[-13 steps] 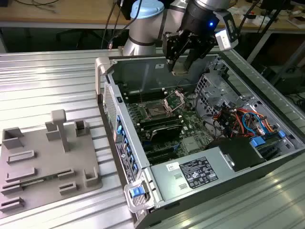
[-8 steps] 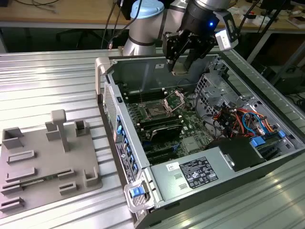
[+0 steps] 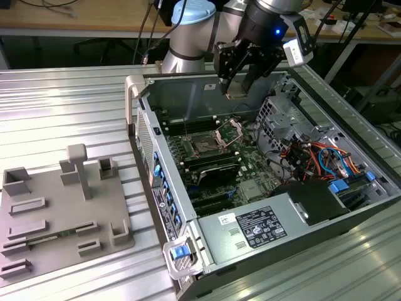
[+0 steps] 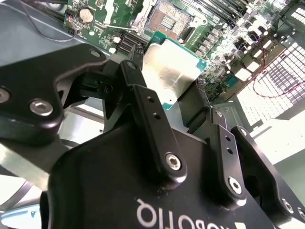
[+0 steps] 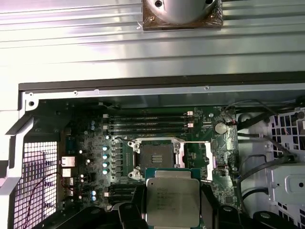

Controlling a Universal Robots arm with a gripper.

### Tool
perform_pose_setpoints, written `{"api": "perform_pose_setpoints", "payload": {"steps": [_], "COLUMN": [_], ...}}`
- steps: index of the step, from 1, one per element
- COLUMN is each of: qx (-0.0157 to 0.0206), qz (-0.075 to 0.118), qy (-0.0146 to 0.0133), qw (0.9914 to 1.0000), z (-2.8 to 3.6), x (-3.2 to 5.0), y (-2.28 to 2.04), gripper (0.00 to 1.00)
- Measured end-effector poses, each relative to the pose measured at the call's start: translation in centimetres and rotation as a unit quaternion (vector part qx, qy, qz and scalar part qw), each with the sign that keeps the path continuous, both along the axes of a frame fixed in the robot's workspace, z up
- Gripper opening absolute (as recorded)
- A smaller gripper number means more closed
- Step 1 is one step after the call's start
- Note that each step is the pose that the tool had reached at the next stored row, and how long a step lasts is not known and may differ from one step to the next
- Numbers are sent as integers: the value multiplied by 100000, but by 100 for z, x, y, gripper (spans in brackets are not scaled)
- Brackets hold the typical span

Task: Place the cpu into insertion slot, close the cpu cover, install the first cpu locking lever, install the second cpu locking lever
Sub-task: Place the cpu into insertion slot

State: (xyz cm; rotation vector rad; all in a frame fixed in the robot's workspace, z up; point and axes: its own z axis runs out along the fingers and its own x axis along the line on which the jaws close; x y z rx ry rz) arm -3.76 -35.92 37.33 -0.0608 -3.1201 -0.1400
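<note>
Above the open case (image 3: 141, 106), the gripper (image 3: 237, 89) holds the cpu (image 3: 237, 95). Its fingers are set wide and clamp two opposite edges. The cpu's metal top faces the cameras in both wrist views. It hangs clear of the board (image 3: 252, 168) and touches nothing but the fingers.

**Step in hand:** placing the cpu. This is judged to be the first of the four steps, with nothing seated yet.
- The slot (image 5: 155, 153) is empty, and its contact field is exposed.
- The cover (image 5: 196, 142) is swung open and lies beside the slot.
- The state of the levers cannot be told.

**Requirements of the placement (judgement):**
- In the first wrist view the slot sits just past the cpu's edge, not beneath it, so the cpu must be brought squarely over the slot.
- The cpu must be level, with its edges parallel to the metal rim.
- Contact must be light. A tilted or offset cpu could foul the rim or the open cover.

**Surface and room:**
- The case lies on its side on a ribbed metal table (image 3: 62, 106).
- A grey fixture plate (image 3: 62, 210) with raised blocks lies on the table, at the exterior view's left, well apart from the case.
- Inside the case are a labelled power-supply box (image 3: 257, 227) and coloured cables (image 3: 319, 157).
- A wooden bench (image 3: 75, 15) stands behind.
</note>
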Motion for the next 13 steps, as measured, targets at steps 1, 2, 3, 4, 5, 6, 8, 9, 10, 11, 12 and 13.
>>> {"api": "perform_pose_setpoints", "payload": {"steps": [1, 2, 3, 4, 5, 6, 8, 9, 10, 11, 12, 13], "qx": [-1, 4, 4, 3, 3, 3, 6, 4, 4, 8, 9, 6], "qz": [-286, -603, -1221, -1965, -2457, -2730, -2834, -2839, -2841, -2843, -2845, -2911], "qy": [-3, -6, -7, -7, -7, -4, -8, -8, -8, -9, -8, -7], "qw": [100000, 99998, 99993, 99981, 99970, 99963, 99960, 99960, 99960, 99960, 99960, 99958], "z": [-1, -3, -4, -7, -9, -9, -10, -9, -9, -10, -10, -10], "x": [0, 0, 0, 0, 0, 0, 0, 0, 0, 0, 0, 0], "y": [0, 0, 0, 0, 0, 0, 0, 0, 0, 0, 0, 0], "gripper": [55, 55, 55, 55, 55, 55, 55, 55, 55, 55, 55, 55]}}
